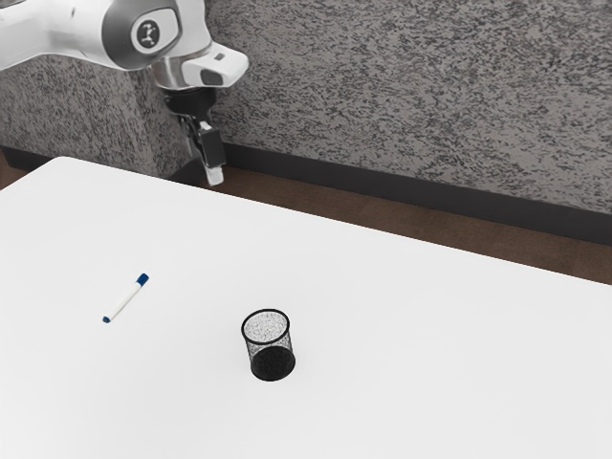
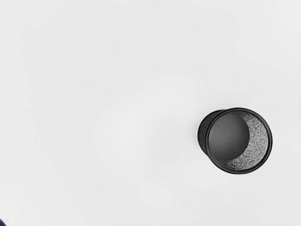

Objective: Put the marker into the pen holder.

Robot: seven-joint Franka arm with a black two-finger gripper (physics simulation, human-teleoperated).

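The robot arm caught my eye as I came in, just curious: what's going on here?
Nothing is being handled at this moment. The arm has its tool up above the table, away from the marker, which lies on the tabletop. The pen holder stands upright and empty, so the marker isn't in it yet.

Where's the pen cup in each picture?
Exterior view: the pen cup is below the middle, a little toward the exterior view's left.
Wrist view: seen from above, its round rim is off the middle, across bare white table from a blue bit at a corner.
Shared landmark: the marker; that blue bit is probably its end.
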